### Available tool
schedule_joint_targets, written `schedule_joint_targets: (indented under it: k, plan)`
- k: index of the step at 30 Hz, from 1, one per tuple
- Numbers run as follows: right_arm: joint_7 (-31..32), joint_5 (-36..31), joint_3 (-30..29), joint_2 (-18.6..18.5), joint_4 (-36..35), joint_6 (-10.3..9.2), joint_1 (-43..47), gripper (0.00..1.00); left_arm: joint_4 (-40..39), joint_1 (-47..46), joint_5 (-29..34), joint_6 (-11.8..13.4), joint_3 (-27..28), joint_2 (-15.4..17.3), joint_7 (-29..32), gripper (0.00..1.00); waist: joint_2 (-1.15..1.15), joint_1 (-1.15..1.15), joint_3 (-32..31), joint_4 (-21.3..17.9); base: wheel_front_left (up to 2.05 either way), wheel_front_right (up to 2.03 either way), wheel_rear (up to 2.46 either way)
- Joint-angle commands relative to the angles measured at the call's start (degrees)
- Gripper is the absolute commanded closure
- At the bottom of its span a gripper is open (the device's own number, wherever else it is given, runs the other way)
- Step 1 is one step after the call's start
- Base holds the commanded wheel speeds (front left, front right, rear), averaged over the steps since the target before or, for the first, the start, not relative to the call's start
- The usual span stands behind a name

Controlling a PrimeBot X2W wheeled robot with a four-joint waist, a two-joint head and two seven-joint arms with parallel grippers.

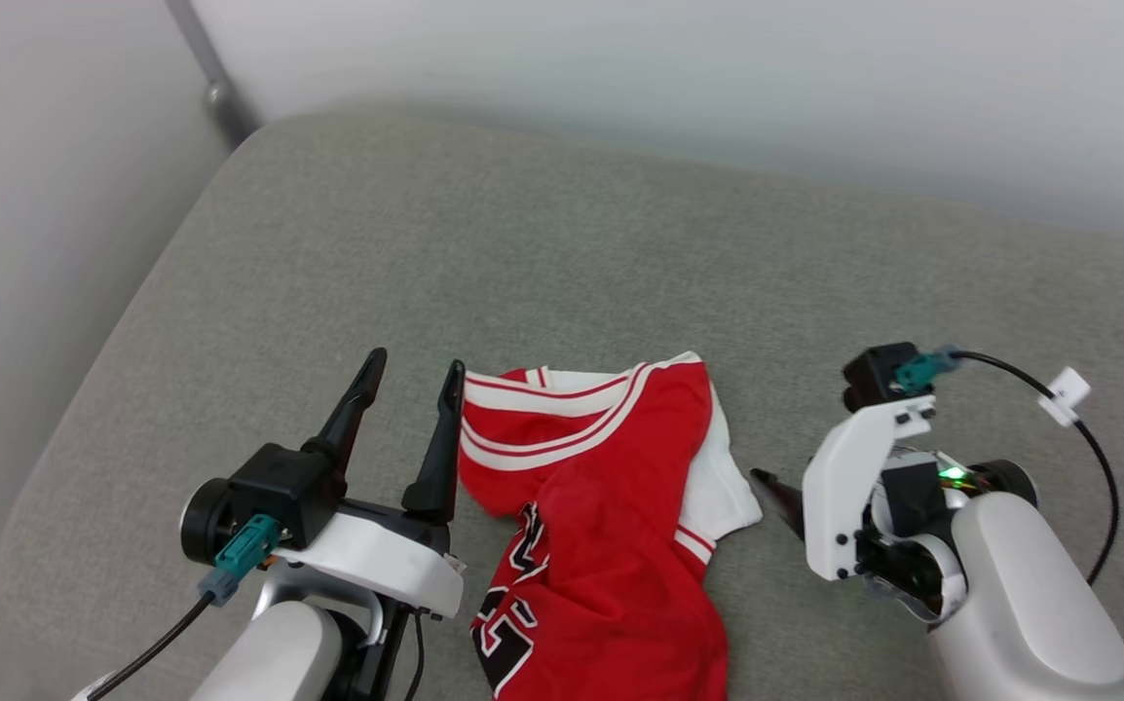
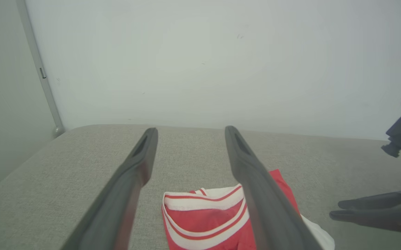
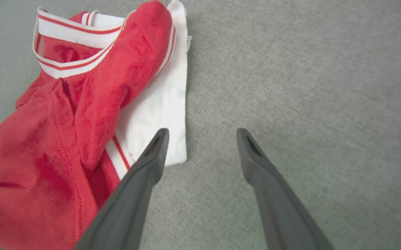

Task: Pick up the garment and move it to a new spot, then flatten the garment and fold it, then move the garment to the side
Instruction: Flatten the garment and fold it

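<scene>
I see the shirt (image 1: pixel 601 487) lying crumpled between left gripper (image 1: pixel 417 360) and right gripper (image 3: pixel 202 130), both spread and empty. I judge that pickup, flattening and folding all remain.

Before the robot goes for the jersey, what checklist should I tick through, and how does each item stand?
1. Left gripper open and empty: ok.
2. Right gripper open and empty: ok.
3. Garment held by neither gripper: ok, it lies between them.
4. Garment flat: not ok, it is bunched, with the white sleeve poking toward the right gripper.
5. Whole garment in sight: not ok, its near end runs off the head view's bottom edge.
6. Bare grey surface beyond it for a new spot: ok.
</scene>
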Motion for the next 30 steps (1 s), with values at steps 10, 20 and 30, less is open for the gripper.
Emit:
schedule_joint_targets:
  k: [10,20,30]
  plan:
    - [9.2,4.4,6.3,0.7,7.7,-0.04,-4.1,0.0,1.9,-0.9,0.4,-1.4,-0.1,-2.4,-1.1,0.0,0.0,0.0,3.5,3.2,0.0,0.0,0.0]
    - [9.7,7.8,9.1,1.1,10.9,-0.03,-4.0,1.0,2.8,-1.3,1.4,-2.1,0.6,-3.3,-1.4,0.0,0.0,0.0,4.7,2.8,0.0,0.0,0.0]
    - [2.6,10.2,13.5,-2.2,3.2,-0.04,-7.5,1.0,3.7,-0.1,1.8,-1.9,1.1,-2.7,-1.5,0.0,0.0,0.0,2.1,0.6,0.0,0.0,0.0]
